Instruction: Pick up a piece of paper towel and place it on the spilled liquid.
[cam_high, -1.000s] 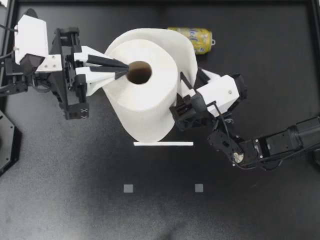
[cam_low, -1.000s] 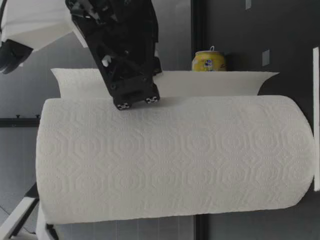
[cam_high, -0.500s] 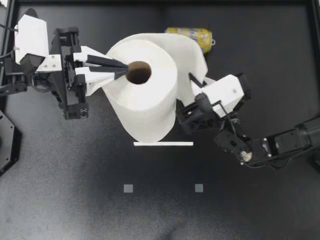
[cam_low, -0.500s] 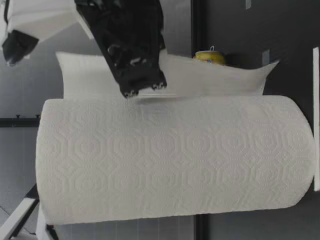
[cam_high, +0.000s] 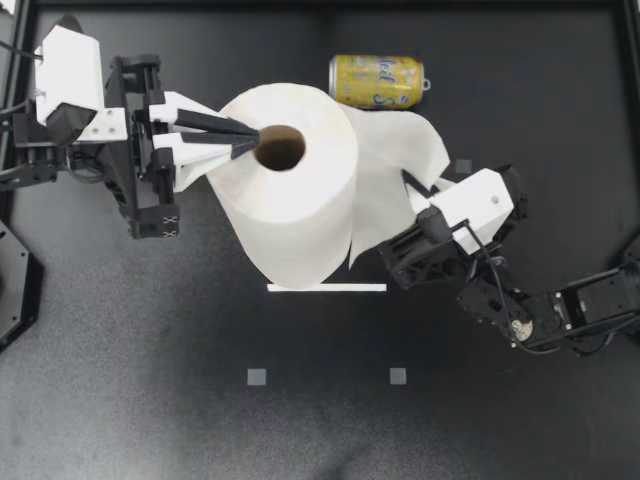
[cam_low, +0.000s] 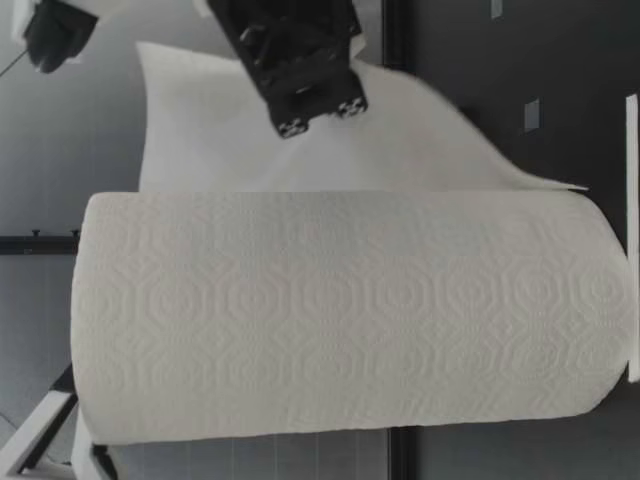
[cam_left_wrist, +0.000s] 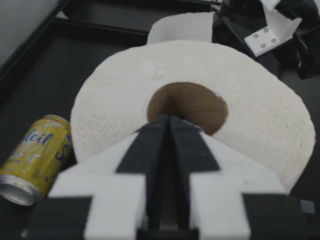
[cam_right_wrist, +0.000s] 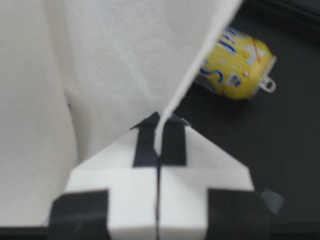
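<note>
A big white paper towel roll (cam_high: 290, 200) stands upright at mid-table. My left gripper (cam_high: 238, 137) is slightly open, its tips at the rim of the brown core (cam_high: 280, 147); the left wrist view shows the same gripper (cam_left_wrist: 169, 121) over the top of the roll (cam_left_wrist: 255, 120). My right gripper (cam_high: 407, 182) is shut on the roll's loose sheet (cam_high: 390, 165), drawn out to the right and still joined to the roll. In the right wrist view the sheet (cam_right_wrist: 125, 60) runs edge-on between the closed fingers (cam_right_wrist: 172, 140). In the low view, the sheet (cam_low: 230, 140) hangs behind the roll (cam_low: 350, 310). No liquid shows.
A yellow can (cam_high: 377, 81) lies on its side behind the roll, also in sight beside it (cam_left_wrist: 35, 150) and beyond the sheet (cam_right_wrist: 235, 62). A white strip (cam_high: 326, 287) lies just in front of the roll. Two small grey squares (cam_high: 257, 377) (cam_high: 398, 376) mark the nearer table.
My right gripper shut on the loose sheet and pulled it right and toward the front, unwrapping it and uncovering the can. The left gripper and roll stayed put.
</note>
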